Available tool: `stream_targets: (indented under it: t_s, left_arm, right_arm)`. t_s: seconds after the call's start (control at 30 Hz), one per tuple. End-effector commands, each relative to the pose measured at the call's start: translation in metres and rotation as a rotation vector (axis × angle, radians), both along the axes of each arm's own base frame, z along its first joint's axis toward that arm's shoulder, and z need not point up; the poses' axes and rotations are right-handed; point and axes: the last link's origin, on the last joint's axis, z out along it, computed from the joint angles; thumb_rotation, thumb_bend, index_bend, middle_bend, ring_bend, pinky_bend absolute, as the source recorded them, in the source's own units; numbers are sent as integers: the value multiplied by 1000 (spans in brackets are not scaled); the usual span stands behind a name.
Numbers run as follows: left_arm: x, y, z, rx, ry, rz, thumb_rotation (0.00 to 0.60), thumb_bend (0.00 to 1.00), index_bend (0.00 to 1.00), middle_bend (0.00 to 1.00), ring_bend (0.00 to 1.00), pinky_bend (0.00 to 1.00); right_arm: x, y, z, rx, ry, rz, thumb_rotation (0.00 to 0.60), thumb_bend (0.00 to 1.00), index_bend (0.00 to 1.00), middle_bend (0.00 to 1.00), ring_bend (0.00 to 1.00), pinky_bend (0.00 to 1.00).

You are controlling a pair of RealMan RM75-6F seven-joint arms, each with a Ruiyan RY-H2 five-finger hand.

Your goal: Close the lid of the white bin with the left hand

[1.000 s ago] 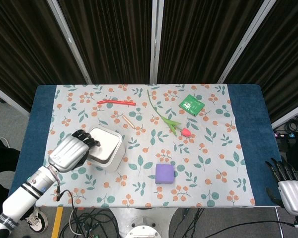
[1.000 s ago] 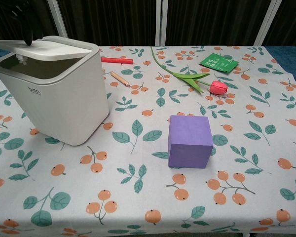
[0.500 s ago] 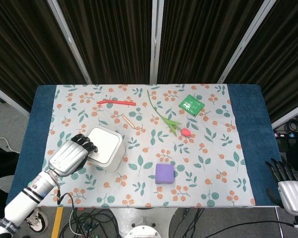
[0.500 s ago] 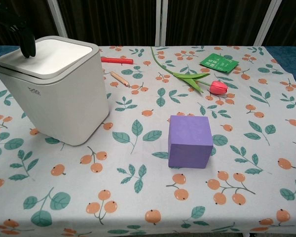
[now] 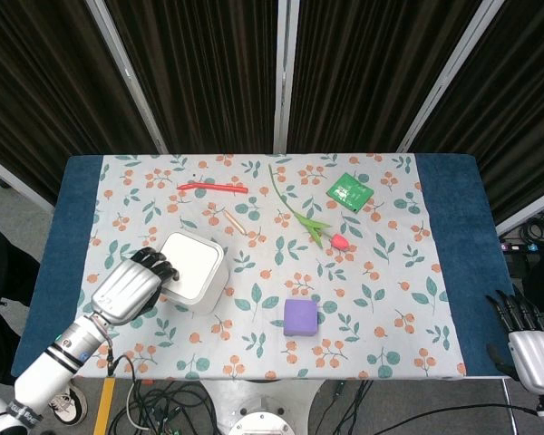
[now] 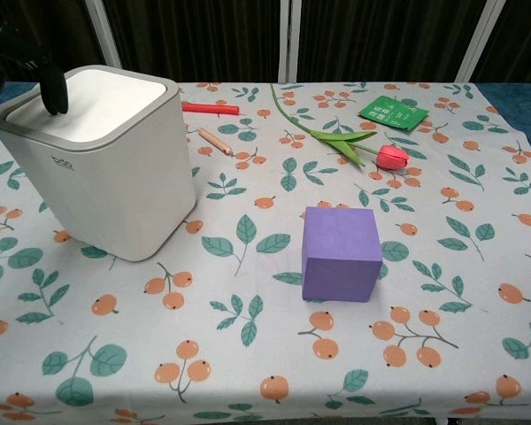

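Note:
The white bin [image 5: 193,271] [image 6: 102,168] stands at the table's front left with its lid [image 6: 97,93] lying flat in the rim. My left hand [image 5: 130,287] is at the bin's left side, its dark fingertips [image 6: 51,85] resting on the lid's left edge; it holds nothing. Low at the right edge of the head view, off the table, my right hand [image 5: 523,337] hangs with its fingers apart and empty.
A purple cube [image 5: 300,318] [image 6: 340,253] sits right of the bin. Farther back lie a pink tulip [image 5: 337,241], an orange pencil [image 5: 233,222], a red pen [image 5: 211,188] and a green packet [image 5: 349,191] on the floral cloth [image 5: 381,299].
The lid, raised a second ago, has dropped flat into the bin's rim. My left hand followed it down, fingertips still on its left edge.

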Motion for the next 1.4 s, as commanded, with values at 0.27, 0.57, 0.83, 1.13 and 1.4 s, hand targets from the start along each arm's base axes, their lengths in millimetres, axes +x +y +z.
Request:
stream_targets:
  t_s: [0.27,0.57,0.83,1.13,1.4]
  left_arm:
    - [-6,-1,-5,-2,-5,12,600,801,369,354,227,219]
    - [0,1,10,42,-38,-4,600,801,368,353,227,219]
    - [-2,-3,38,156,-104,-2,600,797,366,351,227,221]
    - [-85,-58,63,407,-25,134,600,541,314,328,227,214]
    - [-131,-100,54,441,9,212,600,0,91,98,46,76]
  right_arm:
    - [0,0,0,3,3,-2,600,296,0,0,0,0]
    - [0,0,3,-8,1,0,600,297,0,0,0,0]
    - [2,0,6,-17,-2,8,600,297,0,0,0,0]
    - [9,9,18,-44,-23,82,600,297,0,0,0,0]
    - [14,15,12,-51,-8,112,600,297,0,0,0,0]
